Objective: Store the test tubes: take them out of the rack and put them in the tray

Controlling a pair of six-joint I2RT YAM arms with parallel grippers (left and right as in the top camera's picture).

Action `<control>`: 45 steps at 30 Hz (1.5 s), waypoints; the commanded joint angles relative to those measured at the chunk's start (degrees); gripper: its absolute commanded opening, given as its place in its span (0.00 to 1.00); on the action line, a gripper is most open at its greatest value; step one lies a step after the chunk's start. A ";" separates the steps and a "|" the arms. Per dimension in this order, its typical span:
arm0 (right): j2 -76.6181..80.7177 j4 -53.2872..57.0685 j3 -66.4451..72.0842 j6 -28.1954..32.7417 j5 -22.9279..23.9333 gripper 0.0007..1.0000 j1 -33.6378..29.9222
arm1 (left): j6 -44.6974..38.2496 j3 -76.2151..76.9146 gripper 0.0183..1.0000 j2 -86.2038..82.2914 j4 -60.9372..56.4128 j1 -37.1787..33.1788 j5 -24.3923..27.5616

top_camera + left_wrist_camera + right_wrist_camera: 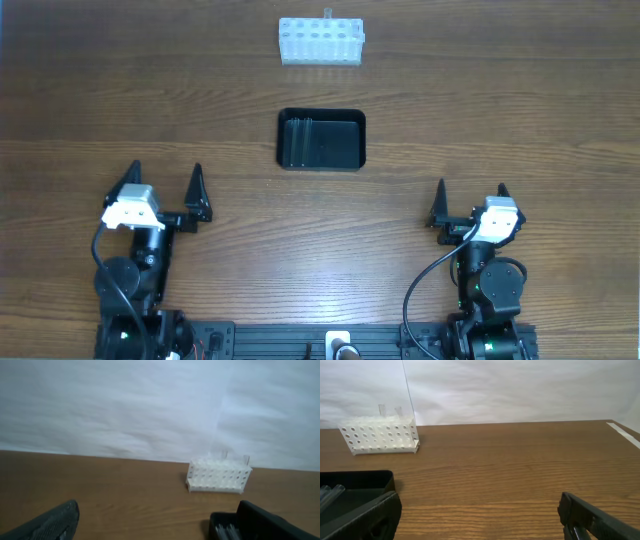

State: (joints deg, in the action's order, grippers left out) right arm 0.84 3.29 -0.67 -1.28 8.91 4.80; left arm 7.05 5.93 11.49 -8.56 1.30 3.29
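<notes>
- Nearest to the camera in the top view, at the lower left of the frame, we see the left gripper [166, 168]; its two fingers are spread wide apart and nothing is between them; it is over the bare wooden table [520, 100].
- At the lower right of the frame is the right gripper [472, 186]; its fingers are also spread wide and hold nothing; it sits a little lower in the frame than the left one.
- Higher up, in the middle of the frame and between the two grippers, lies the black tray [322, 114]; both grippers are well apart from it.
- In the left half of the tray we see the lying test tubes [303, 140]; they are clear and lie side by side, pointing up and down the frame; how many they are we cannot tell.
- At the top centre of the frame stands the white rack [321, 42]; it is straight above the tray in the frame and apart from it.
- In the right wrist view the rack is at the upper left of the frame; two standing test tubes [382, 410] rise upright from its far side.
</notes>
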 commanded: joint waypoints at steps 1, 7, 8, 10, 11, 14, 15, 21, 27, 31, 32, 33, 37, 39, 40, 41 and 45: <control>-0.39 0.11 0.37 0.09 -0.07 0.99 -0.33 | -0.79 -3.58 1.00 -3.96 0.85 -0.31 1.88; -0.39 0.11 0.37 0.09 -0.07 0.99 -0.33 | -0.81 -5.60 1.00 -10.05 8.35 -0.31 2.27; -0.39 0.11 0.37 0.09 -0.07 0.99 -0.33 | -0.83 -5.60 1.00 -11.08 10.29 -0.31 2.25; -0.39 0.11 0.37 0.09 -0.07 0.99 -0.33 | -0.83 -5.60 1.00 -11.28 12.87 -0.42 1.88; -0.42 0.11 0.37 0.09 -0.07 0.99 -0.33 | -0.83 -5.60 0.99 -11.28 12.87 -0.42 1.84; -0.39 0.11 0.37 0.09 -0.07 0.99 -0.33 | -0.83 -5.60 1.00 -11.30 12.68 -0.42 1.79; -0.42 0.11 0.37 0.09 -0.07 0.99 -0.33 | -0.83 -5.60 1.00 -11.30 12.68 -0.42 1.79; -0.39 0.11 0.37 0.09 -0.07 0.99 -0.33 | -0.83 -5.60 1.00 -11.21 12.68 -0.42 1.79; -0.39 0.11 0.37 0.09 -0.07 0.99 -0.33 | -0.83 -5.60 1.00 -11.21 12.68 -0.42 1.81; -0.39 0.11 0.37 0.09 -0.07 0.99 -0.33 | -0.83 -5.60 1.00 -11.21 12.68 -0.42 1.81; -0.39 0.11 0.37 0.09 -0.07 0.99 -0.33 | -0.83 -5.60 1.00 -11.21 12.68 -0.42 1.79; -0.42 0.11 0.37 0.09 -0.07 0.99 -0.33 | -0.83 -5.60 1.00 -11.21 12.68 -0.42 1.79; -0.39 0.11 0.37 0.09 -0.07 0.99 -0.33 | -0.83 -5.60 1.00 -11.21 12.68 -0.42 1.79; -0.42 0.11 0.37 0.09 -0.07 0.99 -0.33 | -0.83 -5.60 1.00 -11.21 12.68 -0.42 1.81; -0.39 0.11 0.37 0.09 -0.07 0.99 -0.33 | -0.83 -5.60 1.00 -11.21 12.68 -0.42 1.79; -0.42 0.11 0.37 0.09 -0.07 0.99 -0.33 | -0.83 -5.60 1.00 -11.21 12.68 -0.42 1.79; -0.39 0.13 0.37 0.07 -0.35 0.99 -0.33 | -0.83 -5.60 1.00 -11.21 12.68 -0.42 1.79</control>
State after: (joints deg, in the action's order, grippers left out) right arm 0.84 3.27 -0.67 -1.30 8.91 4.80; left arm 7.03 0.71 0.89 4.08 1.30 4.56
